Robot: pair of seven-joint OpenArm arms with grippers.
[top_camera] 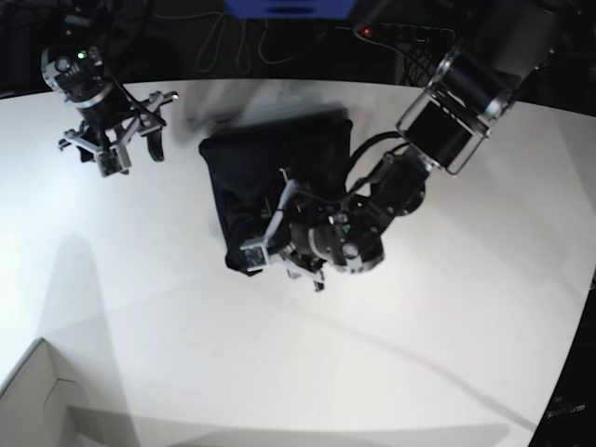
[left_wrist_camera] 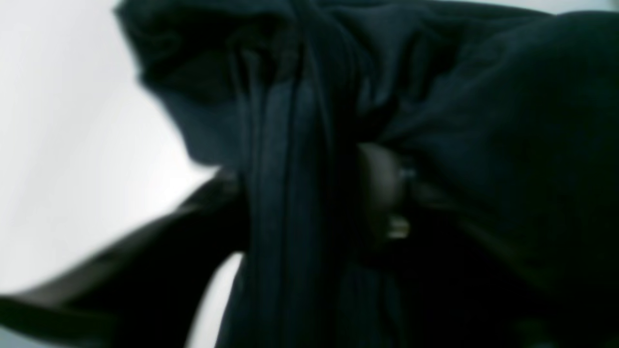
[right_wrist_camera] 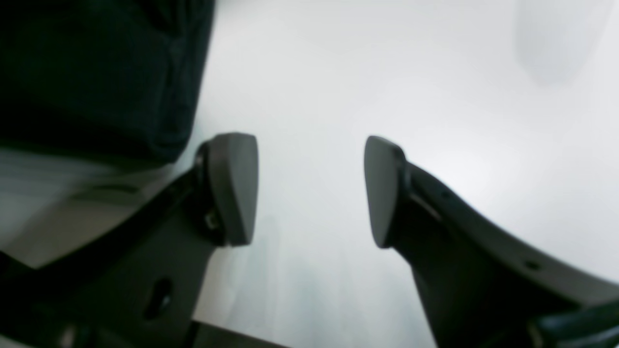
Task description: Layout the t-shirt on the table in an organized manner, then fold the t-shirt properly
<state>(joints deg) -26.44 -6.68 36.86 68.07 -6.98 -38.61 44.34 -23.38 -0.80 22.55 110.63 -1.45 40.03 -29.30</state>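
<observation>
The left end effector (top_camera: 279, 244), grip unclear, sits buried mid-frame in the bunched t-shirt (top_camera: 270, 168) to fold it; the right end effector (top_camera: 119, 140), upper left, gapes empty.

One black t-shirt (top_camera: 265, 182) is being shown, bunched on one white table (top_camera: 447, 335). Two robot arms are being seen, each carrying one gripper: the left gripper (top_camera: 279, 244) and the right gripper (top_camera: 135, 140). One white box corner (top_camera: 37, 400) is being shown at the table's edge.
</observation>
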